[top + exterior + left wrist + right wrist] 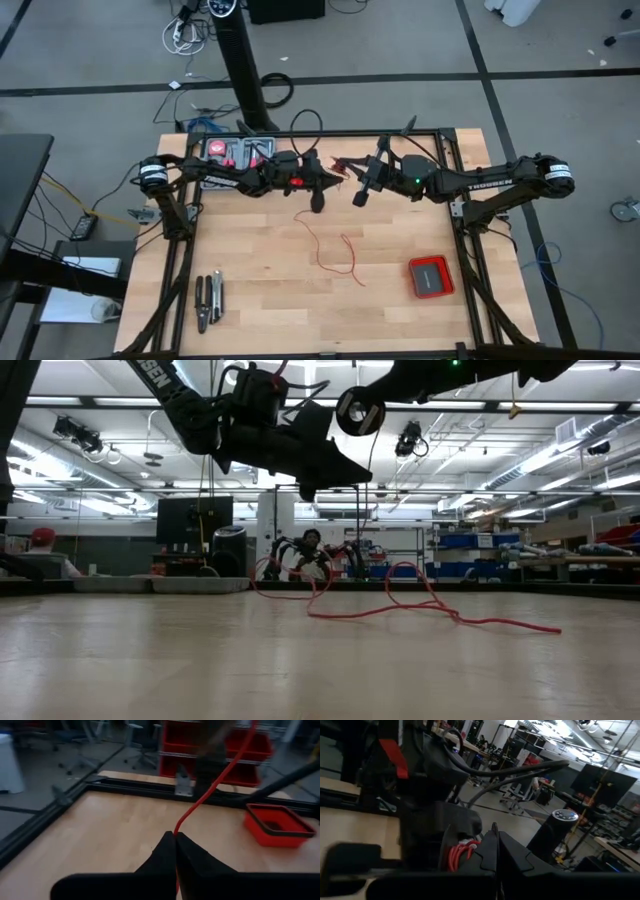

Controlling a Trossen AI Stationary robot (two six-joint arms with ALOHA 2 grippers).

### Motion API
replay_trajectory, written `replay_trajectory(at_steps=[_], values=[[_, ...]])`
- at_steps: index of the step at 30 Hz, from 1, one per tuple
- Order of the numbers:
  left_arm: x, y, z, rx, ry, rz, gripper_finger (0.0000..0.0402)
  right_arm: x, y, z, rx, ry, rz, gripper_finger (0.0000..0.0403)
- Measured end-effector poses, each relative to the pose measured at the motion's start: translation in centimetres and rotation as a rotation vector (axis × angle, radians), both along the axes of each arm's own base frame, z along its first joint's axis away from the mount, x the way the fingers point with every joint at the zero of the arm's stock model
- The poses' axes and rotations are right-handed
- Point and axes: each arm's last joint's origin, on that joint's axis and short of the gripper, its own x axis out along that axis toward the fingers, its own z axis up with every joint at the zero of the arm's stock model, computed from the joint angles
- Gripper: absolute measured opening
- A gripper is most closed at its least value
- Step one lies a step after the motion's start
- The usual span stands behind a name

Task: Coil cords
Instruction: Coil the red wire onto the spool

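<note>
High view: both arms meet over the far middle of the table. The left gripper (318, 203) and right gripper (359, 197) hang close together, and the red wire (335, 255) trails in loose squiggles from under them toward 5 o'clock.
Low view: this one also shows the wire (400, 605) partly lying on the wooden table (300, 660) in loops while both grippers sit well above it.
Left wrist view: left gripper (175, 837) jaws pinched tight on the wire (210, 785), which runs taut up and away from the tips. Red box (275, 822) sits off at about 2 o'clock.
Right wrist view: right gripper (494, 832) jaws fully closed too. A small bundle of red wire (460, 855) sits right beside them, can't tell if it's actually gripped.
Extras up top: pliers (208, 300) at 7 o'clock near the front edge, parts tray (235, 152) at 11.
</note>
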Motion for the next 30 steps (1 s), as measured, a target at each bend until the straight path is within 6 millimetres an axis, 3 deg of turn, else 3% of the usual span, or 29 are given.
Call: replay_trajectory(at_steps=[17,30], values=[[-0.02,0.48,0.45,0.060,-0.036,0.159,0.0000,0.13,0.31,0.00,0.060,-0.027,0.103,0.0001],[-0.54,0.44,0.74,0.101,0.033,0.145,0.0000,-0.21,0.30,-0.15,0.038,0.028,0.115,0.0001]])
